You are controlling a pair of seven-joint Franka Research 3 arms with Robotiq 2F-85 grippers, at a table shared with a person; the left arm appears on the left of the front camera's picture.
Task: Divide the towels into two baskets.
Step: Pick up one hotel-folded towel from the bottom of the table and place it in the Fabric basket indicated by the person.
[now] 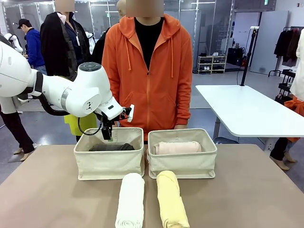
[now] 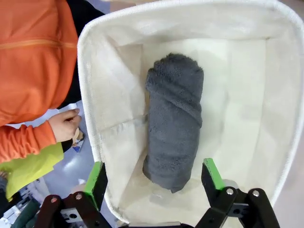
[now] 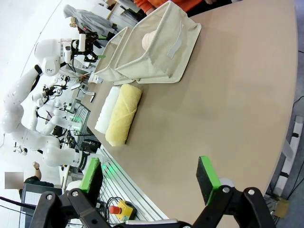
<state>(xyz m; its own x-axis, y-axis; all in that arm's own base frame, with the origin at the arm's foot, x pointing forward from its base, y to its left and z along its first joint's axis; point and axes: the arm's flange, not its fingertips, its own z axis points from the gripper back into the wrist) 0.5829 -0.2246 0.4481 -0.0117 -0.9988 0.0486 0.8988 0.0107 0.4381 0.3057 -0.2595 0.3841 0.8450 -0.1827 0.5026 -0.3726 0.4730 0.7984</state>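
Note:
Two cream baskets stand side by side at the far middle of the table. A dark grey towel [image 1: 111,147] [image 2: 173,121] lies in the left basket [image 1: 109,164] [image 2: 90,95]. My left gripper [image 1: 107,131] [image 2: 155,179] hangs open just above that towel's near end, holding nothing. A pale pink towel [image 1: 178,147] [image 3: 152,40] rests in the right basket [image 1: 183,164] [image 3: 164,57]. In front of the baskets, the white towel [image 1: 130,199] [image 3: 107,109] and the pale yellow towel [image 1: 171,199] [image 3: 122,114] lie side by side on the table. My right gripper [image 3: 149,173] is open and empty, off the table's edge, far from them.
A person in an orange hoodie [image 1: 148,71] stands close behind the baskets, one hand [image 2: 66,124] beside the left basket's rim. The brown table [image 1: 247,190] has bare room left and right of the towels. A white table [image 1: 247,111] stands at the back right.

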